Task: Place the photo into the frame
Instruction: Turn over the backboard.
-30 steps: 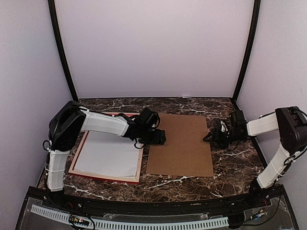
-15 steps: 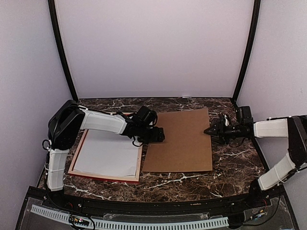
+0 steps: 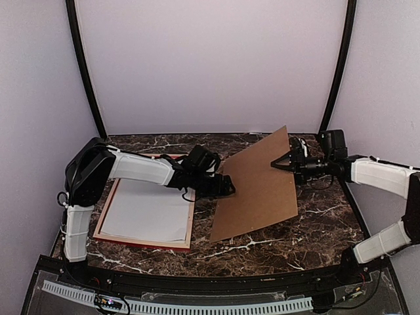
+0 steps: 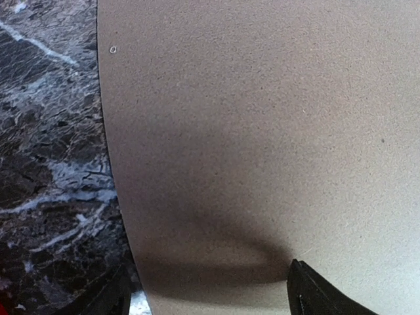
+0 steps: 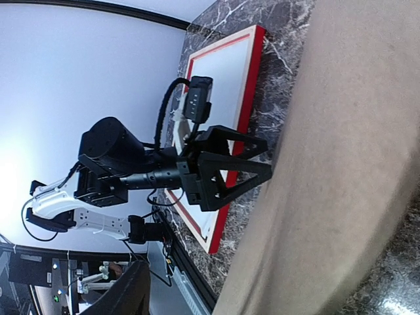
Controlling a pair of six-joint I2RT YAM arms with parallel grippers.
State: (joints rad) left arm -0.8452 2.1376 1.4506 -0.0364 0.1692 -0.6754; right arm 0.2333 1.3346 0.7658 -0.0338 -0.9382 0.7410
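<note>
This is looking like a robotics lab booth: plain white panels [image 3: 210, 65] and black poles [image 3: 81, 65] are enclosing a marble-patterned desk [image 3: 321, 226]. A left arm [image 3: 141, 169] and a right arm [image 3: 384, 177] are sitting bolted at its near edge.

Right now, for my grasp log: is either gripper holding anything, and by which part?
The right gripper pinches the flat brown cardboard board by its right edge, that side lifted. The left gripper hangs open over its left edge, holding nothing.

Frame [image 3: 144, 242] left of backing board [image 3: 259, 184]
</note>
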